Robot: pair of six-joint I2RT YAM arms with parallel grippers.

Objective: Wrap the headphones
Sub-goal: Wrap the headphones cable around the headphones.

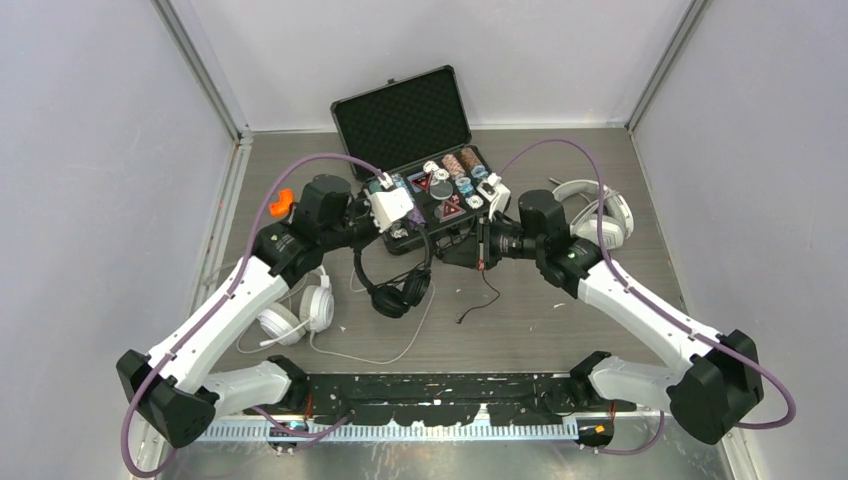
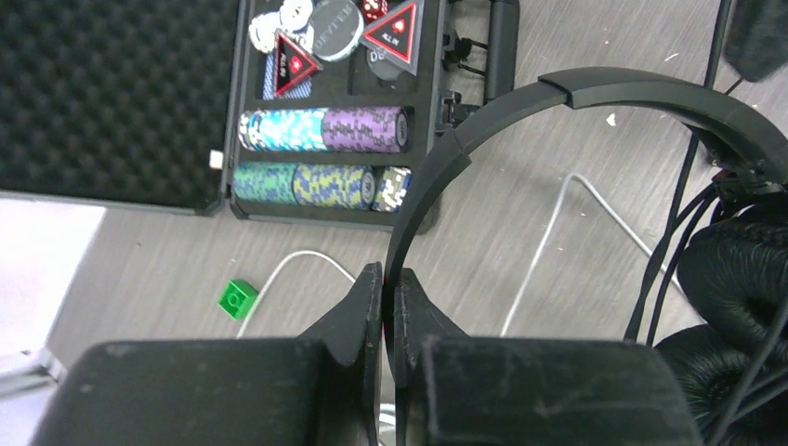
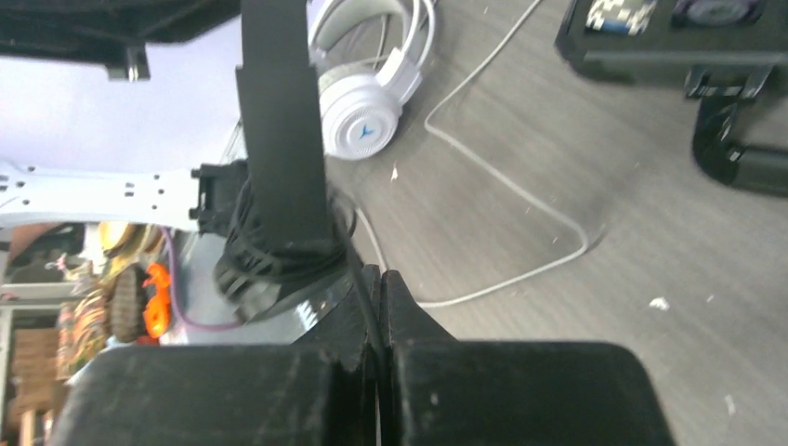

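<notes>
step: cord winding | left hand (image 2: 386, 297) clenched on the headband (image 2: 576, 93) of the black headphones (image 1: 400, 290), held over mid surface (image 1: 560, 320) | right hand (image 3: 381, 297) clenched on their cord (image 1: 487, 283) | judged best: cord is kept taut, loops are laid evenly round the headband

Robot test booth, seen from above: a grey wood-grain tabletop (image 1: 560, 330) fills the floor. Pale lavender wall panels close it in at 9 o'clock (image 1: 90, 150), 12 o'clock (image 1: 560, 50) & 3 o'clock (image 1: 770, 150). Aluminium posts mark the far corners, approx. 11 o'clock (image 1: 200, 65) & 1 o'clock (image 1: 660, 65). A toothed metal rail (image 1: 450, 432) runs along the table edge at 6 o'clock. Lighting is flat & even, w/ soft shadows only.
</notes>
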